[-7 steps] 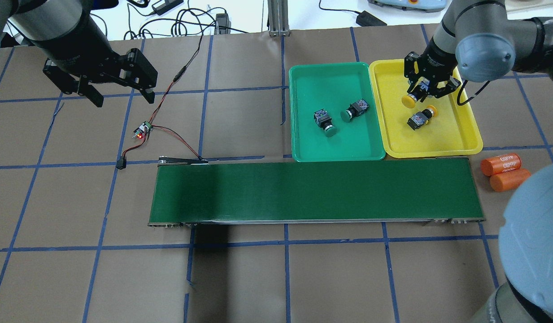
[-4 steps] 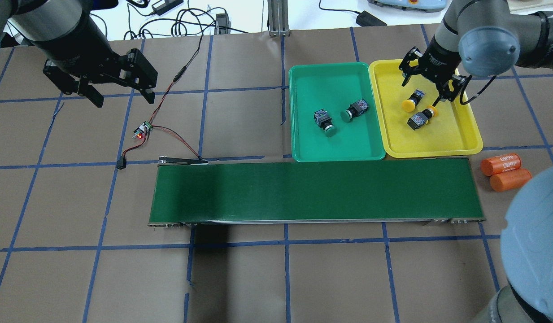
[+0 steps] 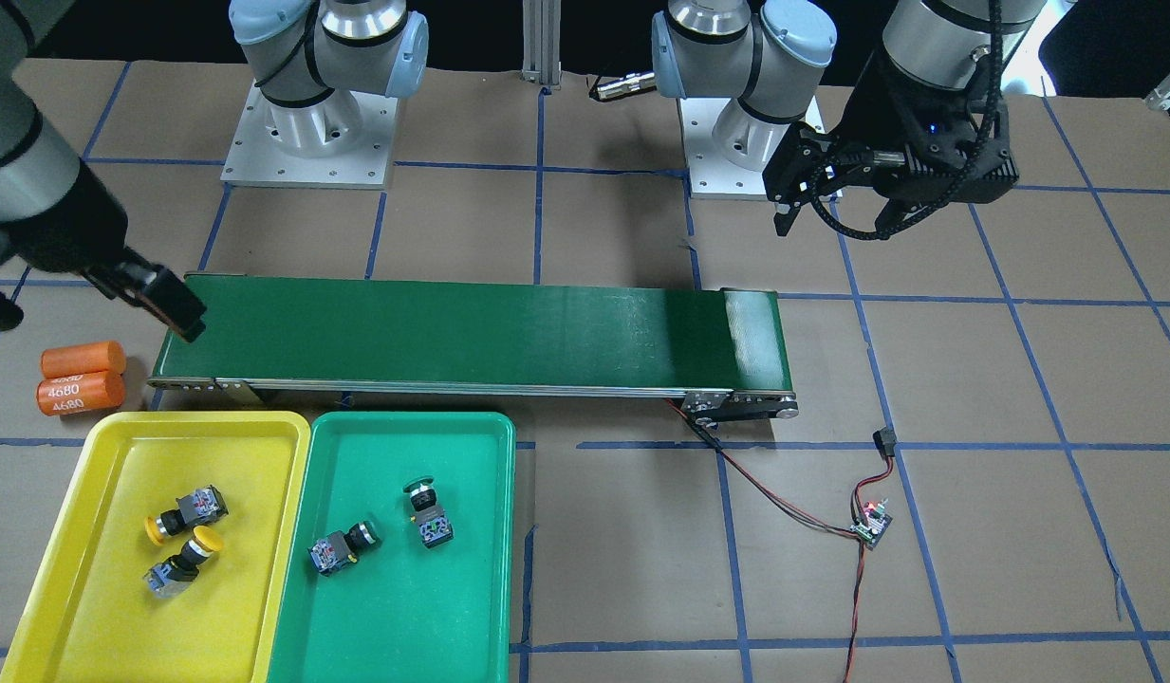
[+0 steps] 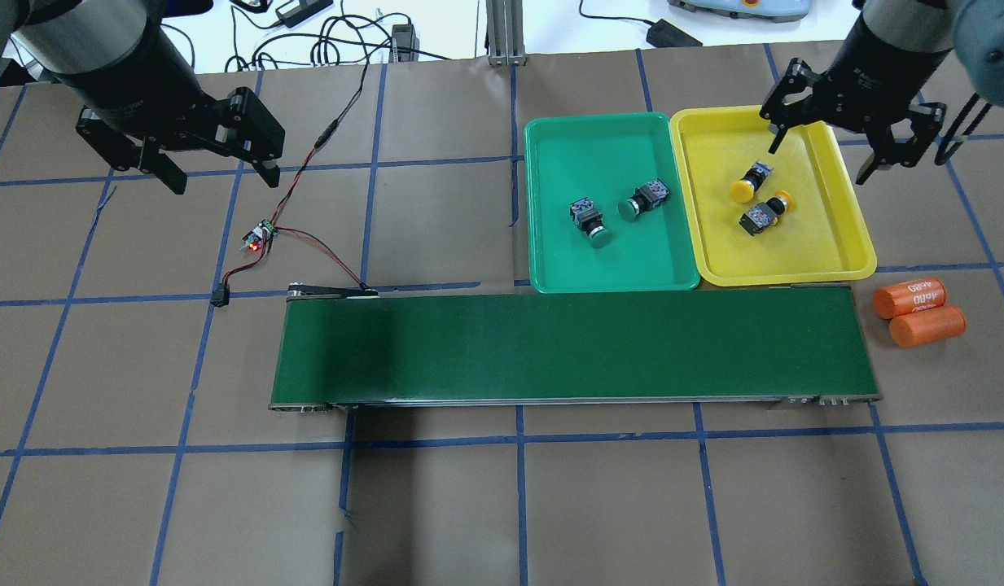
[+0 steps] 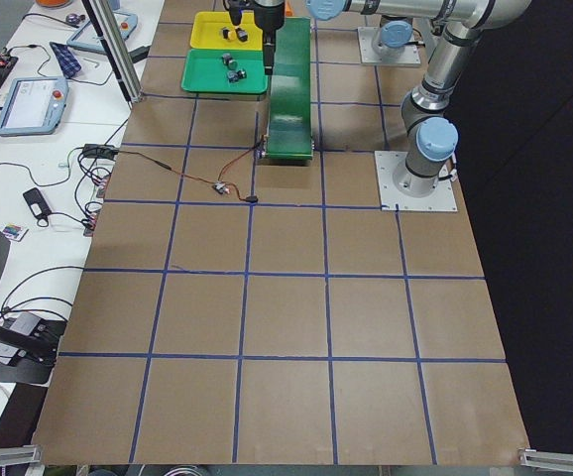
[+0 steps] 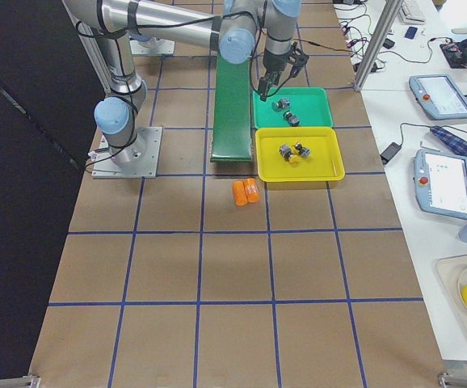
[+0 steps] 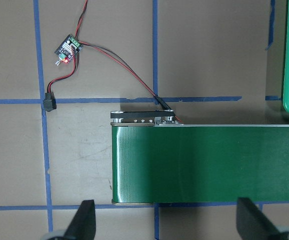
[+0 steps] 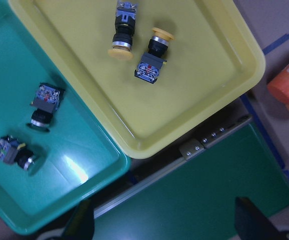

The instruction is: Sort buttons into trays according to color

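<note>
Four buttons, and we count every one of them in a tray! Two yellow-capped buttons (image 4: 750,182) lie on their sides, almost touching, in the far half of the yellow tray (image 4: 803,252). Two green-capped buttons (image 4: 591,223) lie near each other in the middle of the green tray (image 4: 599,138) right beside it. Colour matches colour, so we judge the sorting done.

The right gripper (image 4: 819,160) hovers above the yellow tray's far right corner, jaws spread wide with nothing between them. Across the table the left gripper (image 4: 225,181) hangs over the table, fingers apart and empty too, well away from the trays.

Both trays sit hard against the conveyor belt (image 4: 575,346), which we reckon keeps each carry short. The orange cylinders (image 4: 917,312) lie off its end, no part of this job. Our call: nothing left to pick, so both arms only need to pull clear.
</note>
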Motion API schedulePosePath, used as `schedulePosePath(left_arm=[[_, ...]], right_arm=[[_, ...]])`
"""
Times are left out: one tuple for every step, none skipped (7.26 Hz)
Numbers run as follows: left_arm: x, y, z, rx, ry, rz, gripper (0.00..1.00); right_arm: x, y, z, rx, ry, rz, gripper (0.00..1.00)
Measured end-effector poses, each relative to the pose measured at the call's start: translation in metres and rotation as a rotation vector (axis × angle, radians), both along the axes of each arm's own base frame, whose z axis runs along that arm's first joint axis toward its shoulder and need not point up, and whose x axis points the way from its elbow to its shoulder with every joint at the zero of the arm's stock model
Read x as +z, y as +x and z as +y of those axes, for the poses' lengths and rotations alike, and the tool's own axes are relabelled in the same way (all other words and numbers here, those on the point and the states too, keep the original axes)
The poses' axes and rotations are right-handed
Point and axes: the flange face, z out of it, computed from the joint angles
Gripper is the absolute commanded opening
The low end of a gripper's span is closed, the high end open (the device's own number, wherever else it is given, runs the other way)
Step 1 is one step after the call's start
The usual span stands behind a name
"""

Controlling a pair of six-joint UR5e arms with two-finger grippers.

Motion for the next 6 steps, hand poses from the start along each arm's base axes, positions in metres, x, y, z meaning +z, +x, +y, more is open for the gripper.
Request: schedulePosePath(left_arm=[[0.000, 0.000, 0.000, 0.000, -0.001, 0.000, 1.00], [0.001, 0.000, 0.001, -0.001, -0.002, 0.000, 1.00], [0.002, 0.000, 0.001, 0.000, -0.003, 0.000, 1.00], [0.002, 0.001, 0.001, 0.001, -0.004, 0.000, 1.00], [0.002, 0.001, 0.001, 0.002, -0.005, 0.000, 1.00], [0.002, 0.002, 0.001, 0.003, -0.005, 0.000, 1.00]], right_arm=[[0.026, 0.016, 0.027, 0.113, -0.012, 0.014, 1.00], [0.031, 0.034, 0.039, 0.222, -0.007, 0.017, 1.00], [0.021, 0.045, 0.040, 0.288, 0.019, 0.012, 1.00], [0.017, 0.054, 0.044, 0.322, 0.032, 0.010, 1.00], [0.018, 0.063, 0.052, 0.350, 0.037, 0.016, 1.00], [0.013, 0.071, 0.058, 0.376, 0.048, 0.027, 1.00]])
